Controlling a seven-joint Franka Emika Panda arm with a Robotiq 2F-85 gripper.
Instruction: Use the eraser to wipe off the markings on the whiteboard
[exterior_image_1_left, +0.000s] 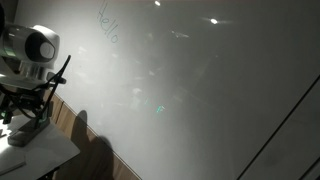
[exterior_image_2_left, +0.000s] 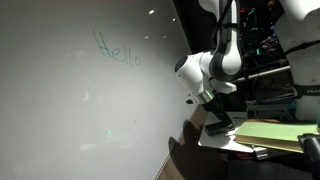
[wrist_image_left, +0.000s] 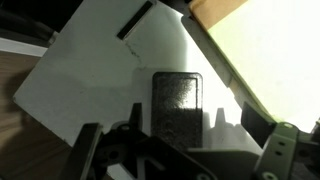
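Your pincer (wrist_image_left: 185, 145) hangs over the white counter (wrist_image_left: 90, 75), jaws wide apart and holding nothing. The eraser (wrist_image_left: 177, 103) lies flat just ahead of it, in line with the gap, ungripped. A thin dark stick (wrist_image_left: 135, 20) lies farther ahead. The whiteboard (exterior_image_2_left: 70, 110) is well apart from the pincer. The markings (exterior_image_2_left: 118, 48) are high on it, unwiped.

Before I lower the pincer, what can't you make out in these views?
- Eraser: clear in the wrist view and one exterior view; in the other exterior view too dark and small under the arm.
- Markings: faint and small in an exterior view; outside the wrist view.
- Pincer: open, partly cropped by the wrist view's bottom edge; its height above the eraser is unclear.
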